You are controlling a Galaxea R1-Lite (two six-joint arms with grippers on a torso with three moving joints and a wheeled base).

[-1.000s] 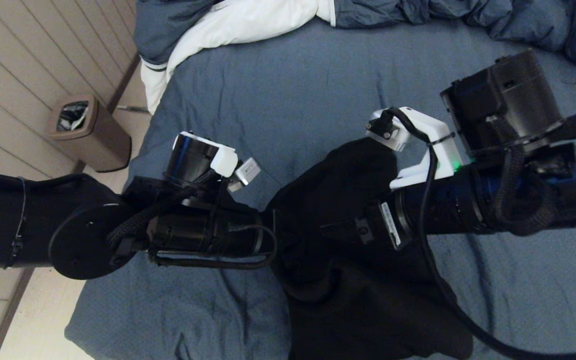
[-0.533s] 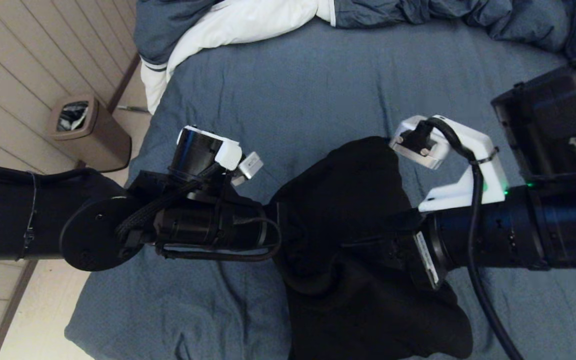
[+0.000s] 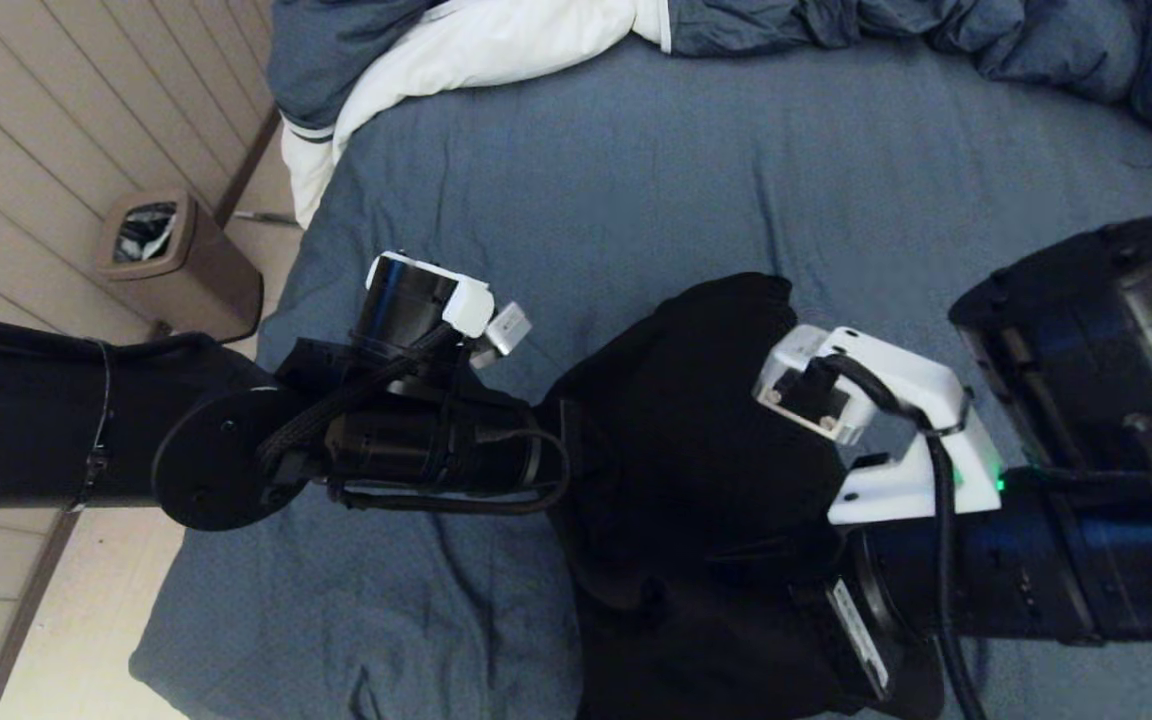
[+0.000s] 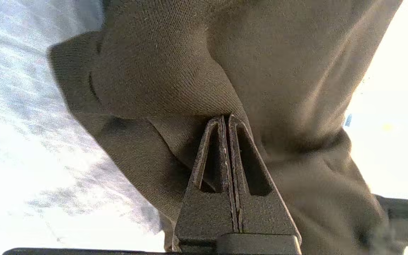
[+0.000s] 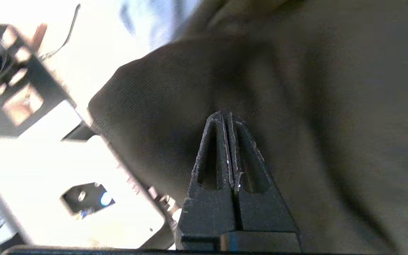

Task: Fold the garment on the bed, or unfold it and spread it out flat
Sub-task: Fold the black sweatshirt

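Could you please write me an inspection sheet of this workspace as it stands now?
Surface: bed, blue-grey sheet, lightly creased.
Job's things: black garment bunched in a heap near the bed's near edge, not flat.
Clutter: blue-grey duvet with white lining piled at the far end.
Grippers: left gripper fingers shut on a garment fold; right gripper fingers shut, tips against the garment, a pinch not certain.
Cables: black cable loops off the right wrist over the arm; braided lead under the left wrist.
Surroundings: brown waste bin on the plank floor to the left.
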